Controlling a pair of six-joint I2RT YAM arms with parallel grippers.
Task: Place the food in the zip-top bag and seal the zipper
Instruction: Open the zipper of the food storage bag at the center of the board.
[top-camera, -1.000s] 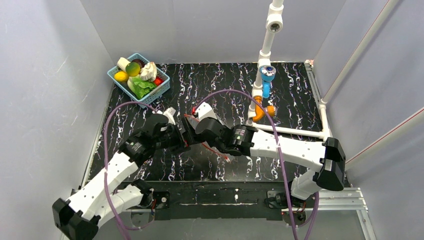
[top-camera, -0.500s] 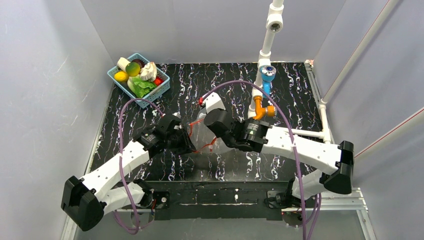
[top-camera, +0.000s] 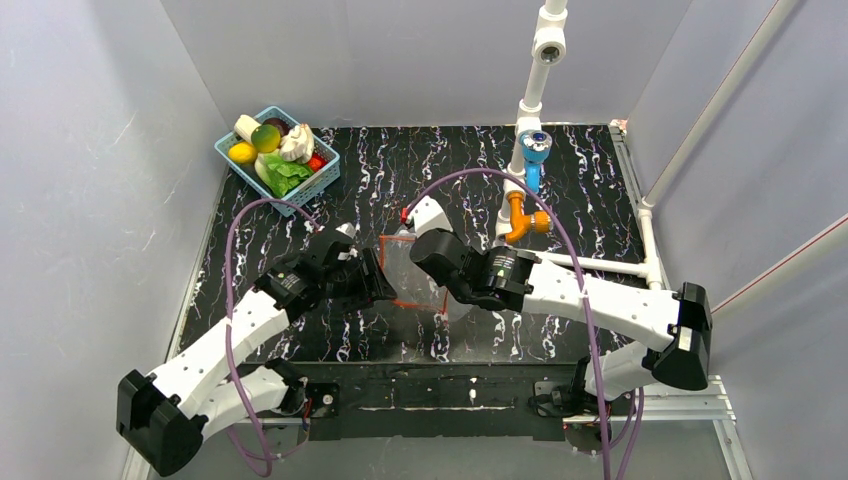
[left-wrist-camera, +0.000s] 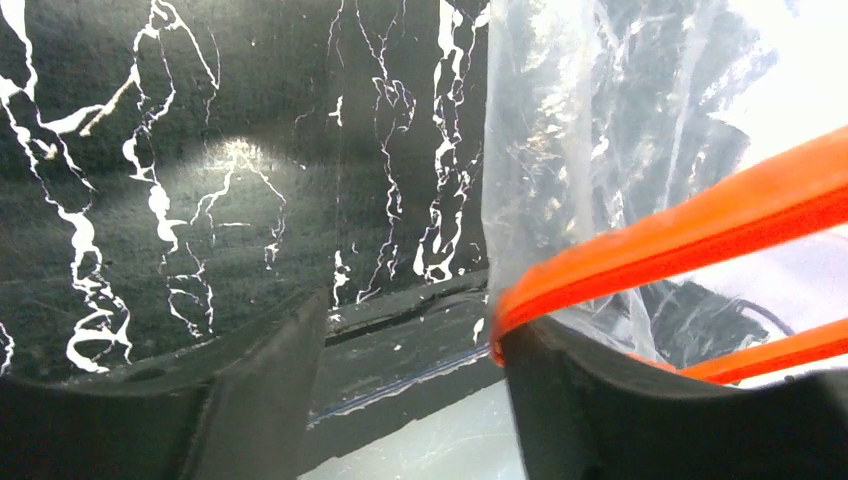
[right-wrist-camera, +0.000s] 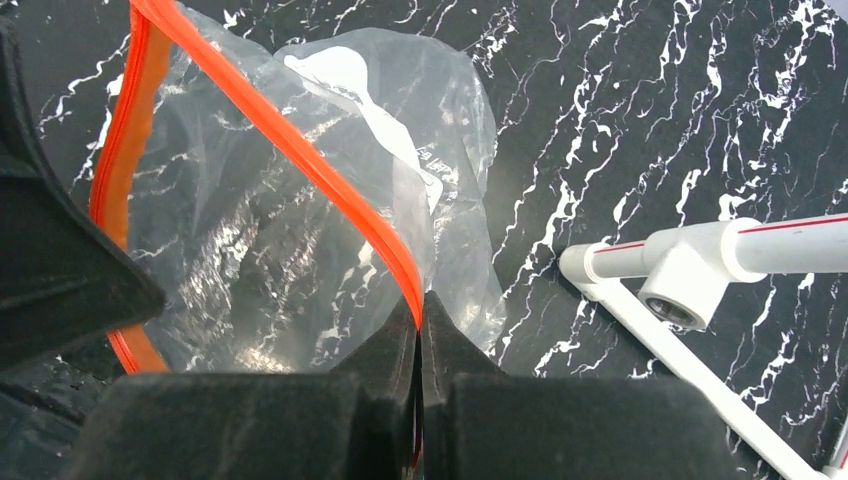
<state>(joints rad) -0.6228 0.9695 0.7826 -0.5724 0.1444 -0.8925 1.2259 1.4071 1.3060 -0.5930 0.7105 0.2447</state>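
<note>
Evidently, the step in hand was opening the zip-top bag (top-camera: 412, 272). It sat near the middle of the table (top-camera: 600, 200), between the two grippers, and no food was in it.

The right gripper (right-wrist-camera: 418, 310) was clamped on the zipper (right-wrist-camera: 345, 215), pinching one lip of the red strip. The left gripper (left-wrist-camera: 410, 315) had its fingers apart, with bare table showing between them. The strip lay against the inner edge of one finger and was not pinched. The bag mouth stood spread into a loop.

Next move, as judged: the left gripper needed to secure the opposite lip, or the mouth had to stay open unaided, before an arm could reach for the blue basket (top-camera: 318, 185) at the far left corner. The film looked thin and crinkly, so it would probably collapse if released.

Count:
- Bag, zipper and basket: one of each.
- Task foods: three, all in the basket.
  - one lettuce (top-camera: 285, 175)
  - one yellow-green fruit (top-camera: 265, 137)
  - one white garlic-like piece (top-camera: 296, 145)
- Other toy items shared the basket; their number was unclear.
</note>
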